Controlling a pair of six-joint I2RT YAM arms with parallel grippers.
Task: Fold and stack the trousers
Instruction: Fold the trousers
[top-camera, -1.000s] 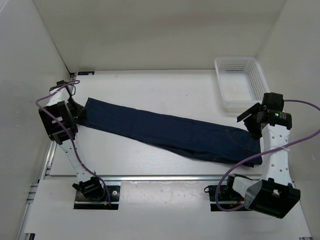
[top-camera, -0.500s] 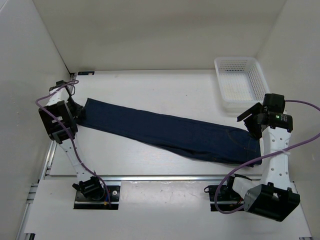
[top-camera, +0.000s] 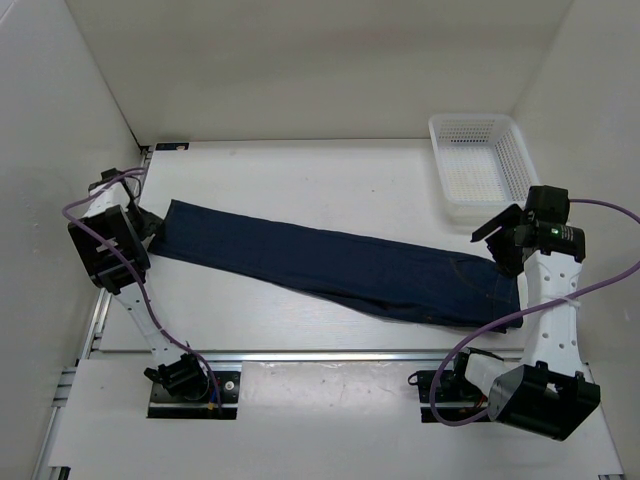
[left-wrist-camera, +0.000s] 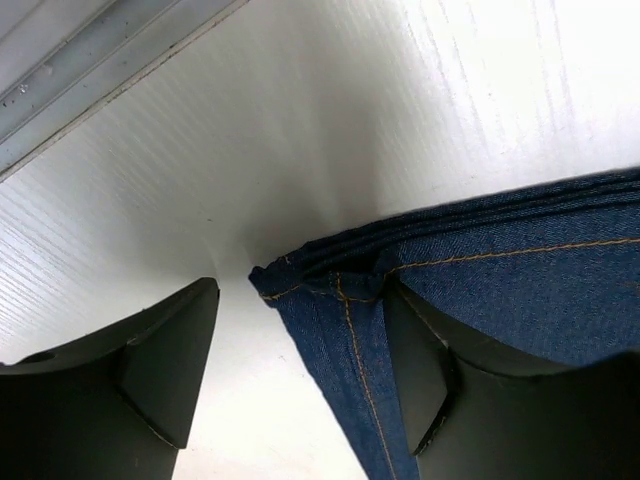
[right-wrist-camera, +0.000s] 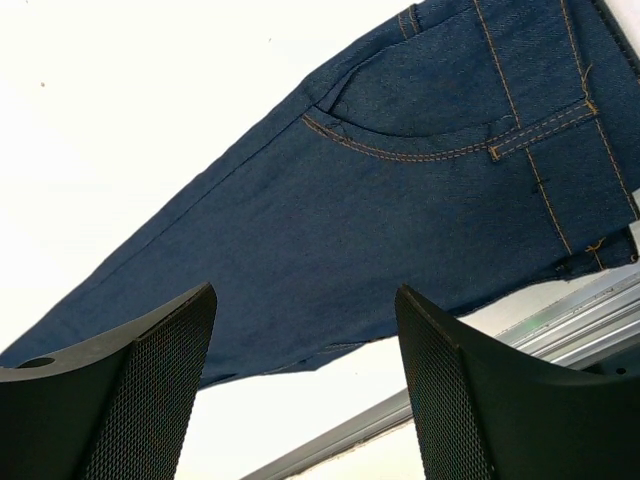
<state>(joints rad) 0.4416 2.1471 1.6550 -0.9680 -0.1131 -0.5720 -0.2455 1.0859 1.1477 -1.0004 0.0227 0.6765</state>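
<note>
Across the middle of the worktop: the trousers, dark blue denim, laid flat as one long narrow band. Long axis runs on a slant, from the upper left of the overhead view down to the lower right. Leg hems point to the upper left. Waist end, with its orange-stitched pocket, points to the lower right, close to the rail at the near edge. Legs lie one upon the other; layered hem edges show in my left wrist view.

My left claw sits at the hem end, low over the worktop. Released: fingers well apart, hem corner lying between them, cloth running up against the right-hand finger, not pinched.

My right claw is at the waist end, above the denim. Released too, fingers spread wide, clear of the cloth. Pocket seam and belt loop show in the upper right of that view, cloth slanting off to the lower left.

White mesh basket in the upper right of the overhead view, apart from the trousers, just beyond my right claw.
</note>
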